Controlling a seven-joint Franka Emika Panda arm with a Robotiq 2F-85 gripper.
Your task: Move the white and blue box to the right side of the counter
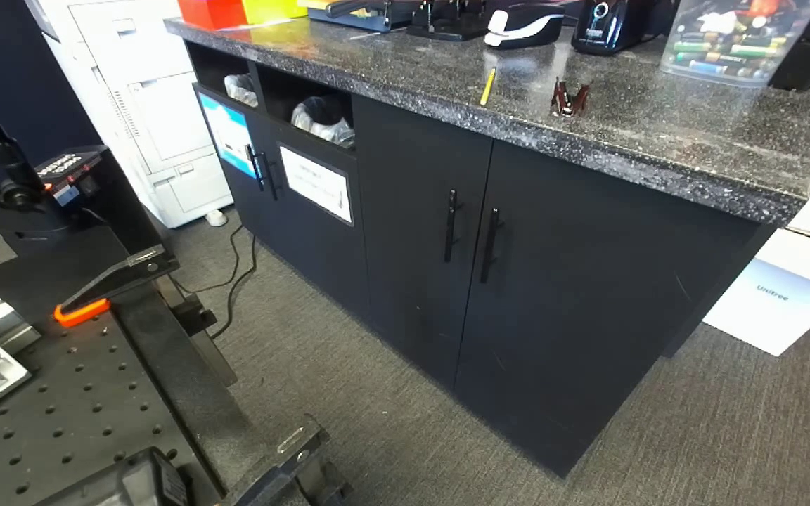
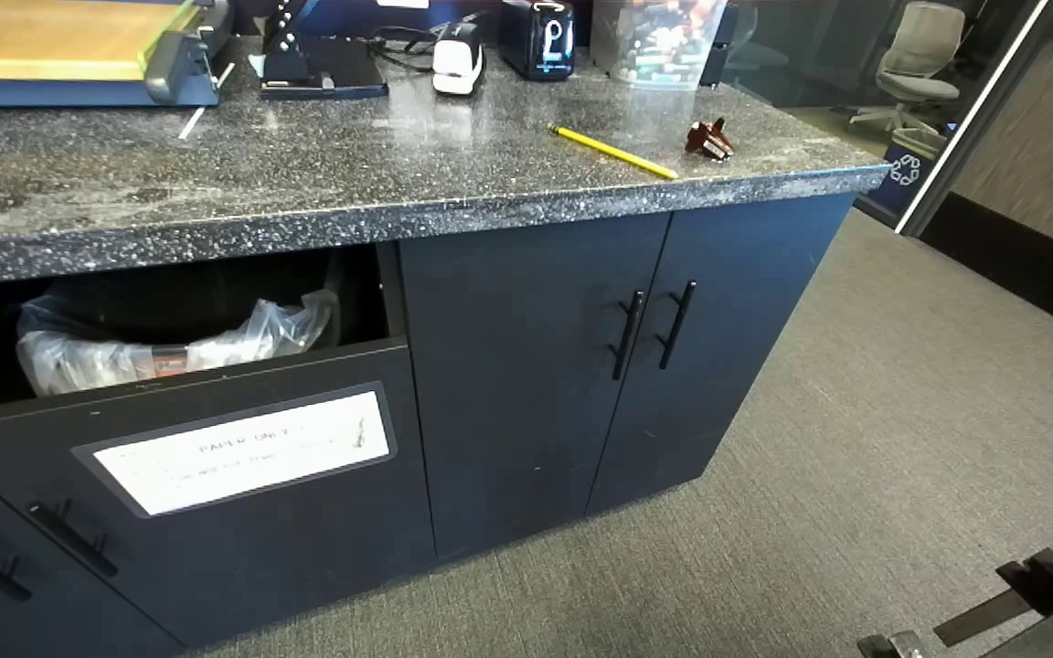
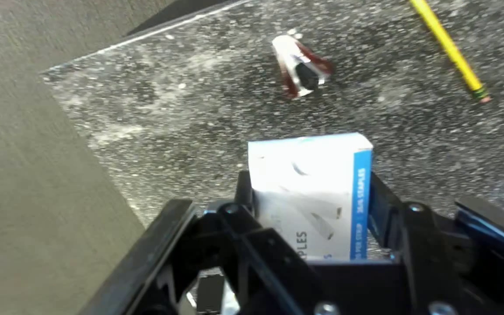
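Two black fingers (image 3: 381,208) of the gripper (image 3: 311,199), parted by the width of the white and blue box (image 3: 304,183) and set against opposite sides of it, closest to the lens in the wrist view. Box with white face toward the camera, blue stripe along one edge, "STAPLES" in print; position just below the staple remover (image 3: 300,65) as framed, over the speckled dark counter (image 3: 155,113), contact with the surface undetermined. To the right of the staple remover, same view: yellow pencil (image 3: 451,50), eraser end lower, apart from remover and box. To the left: corner of the counter, then grey-toned carpet (image 3: 59,197) past the edge. In both exterior views, staple remover near the front edge of the counter, pencil to the left of it. Below the staple remover, underneath the counter: two black doors (image 2: 526,366) with slim upright handles (image 2: 628,335). Behind the staple remover, in both exterior views: clear container (image 2: 609,41) of small coloured items, glossy black device (image 2: 540,46), white-and-black curved object (image 2: 458,62). Farther left of the staple remover, in an exterior view: paper cutter (image 2: 42,41) with blue side. Lower right of the staple remover, in an exterior view: white carton (image 1: 774,295) lettered "Unitree". Farthest beyond the staple remover, to the right, in an exterior view: blue bin (image 2: 904,172) with recycling symbol, pale office chair (image 2: 924,46).
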